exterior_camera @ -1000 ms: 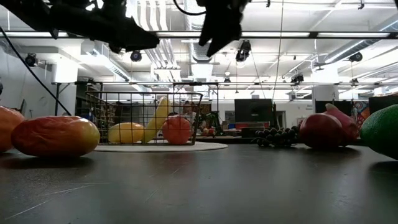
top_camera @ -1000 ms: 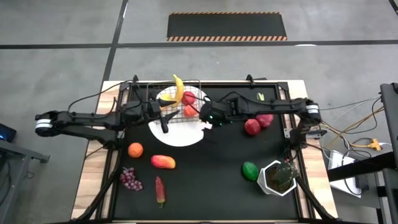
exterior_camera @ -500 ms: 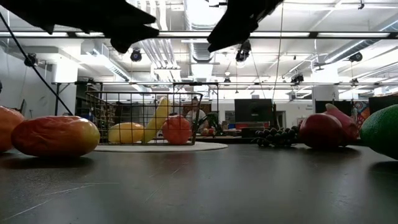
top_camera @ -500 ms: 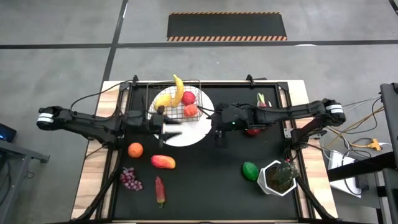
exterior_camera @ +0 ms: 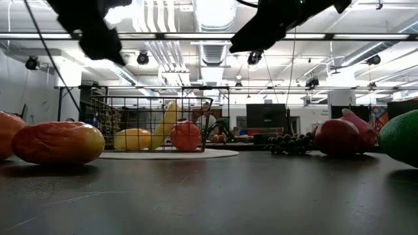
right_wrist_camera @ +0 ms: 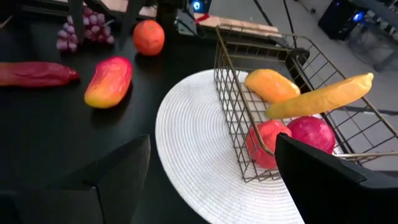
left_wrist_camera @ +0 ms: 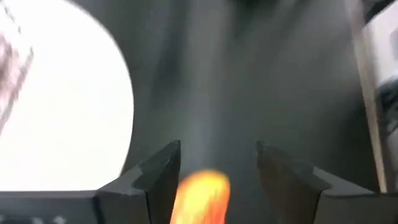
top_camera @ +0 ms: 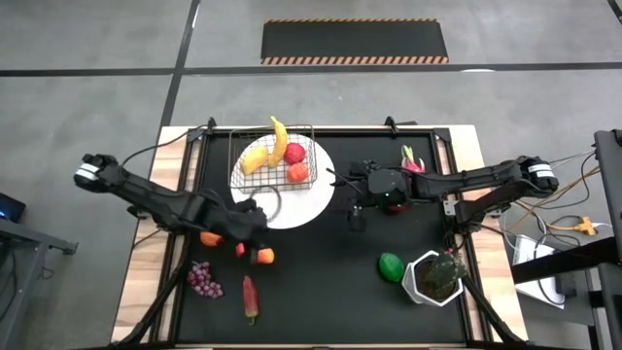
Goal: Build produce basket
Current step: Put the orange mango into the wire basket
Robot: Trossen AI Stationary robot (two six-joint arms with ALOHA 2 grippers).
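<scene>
Black matting covers the table (top_camera: 321, 292), and on it a round white woven plate (top_camera: 316, 199) carries the small rectangular basket of thin dark wire (top_camera: 273, 156). You see in this basket already a long yellow banana (top_camera: 280, 139), a yellow-orange oval fruit (top_camera: 255, 157) and two round red fruits (top_camera: 296, 163). Your left gripper (top_camera: 255, 236) is still well above the mat just beside the plate's near edge, above the red-and-yellow oval mango (right_wrist_camera: 109, 81); its fingers (left_wrist_camera: 163, 174) stand apart with the mango still below them, not yet clenched on it. Your right gripper (top_camera: 356, 216) waits beside the plate on the other side, fingers wide and holding nothing. The step in hand seems to be the pick of the mango. To do it well, I think you should bring the fingers down evenly on both sides of the fruit's thickest part and close across the short width, not along the length, because a smooth oval can slip out at its narrow ends. In the right wrist view the mango lies flat, its long axis running from the side of the red chilli (right_wrist_camera: 34, 73) toward the small round orange (right_wrist_camera: 148, 37). The banana leans slantwise, one end over the basket rim.
</scene>
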